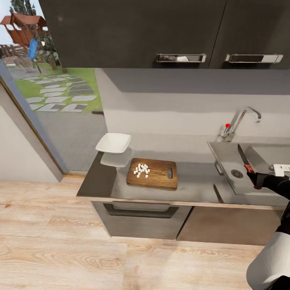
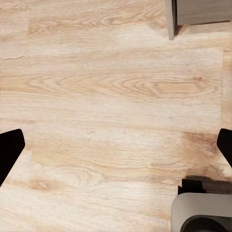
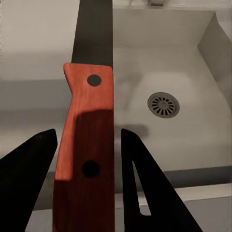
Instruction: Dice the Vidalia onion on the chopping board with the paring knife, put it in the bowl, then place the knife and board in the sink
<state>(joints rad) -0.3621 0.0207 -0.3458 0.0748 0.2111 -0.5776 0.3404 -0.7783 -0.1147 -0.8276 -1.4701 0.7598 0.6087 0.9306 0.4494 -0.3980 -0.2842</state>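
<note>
**Knife held over the sink, diced onion on the board**

Right pincer [image 3: 87,159] is closed on the paring knife [image 3: 89,140], its two dark fingers [image 3: 29,174] on either side of the red handle. In the right wrist view the dark blade runs forward over the sink [image 3: 193,63], with the round drain [image 3: 163,105] beside it and lower down. From the head view the paring knife [image 1: 245,161] hangs above the sink [image 1: 225,161], blade pointing toward the wall, near the drain [image 1: 237,173]. The steel tap [image 1: 241,121] with its red-tipped lever stands behind the basin.

On the grey surface [image 1: 193,181] to the left of the sink lies the chopping board [image 1: 153,173], its handle slot toward the sink. A small heap of white diced onion [image 1: 141,170] sits on the board's left half. The white bowl [image 1: 113,143] rests just beyond the board's far left corner, apart from it.

Left pincer [image 2: 116,147] is open, its dark fingertips [image 2: 9,147] wide apart at the edges of the left wrist view, above the light wood floor [image 2: 116,96].
</note>
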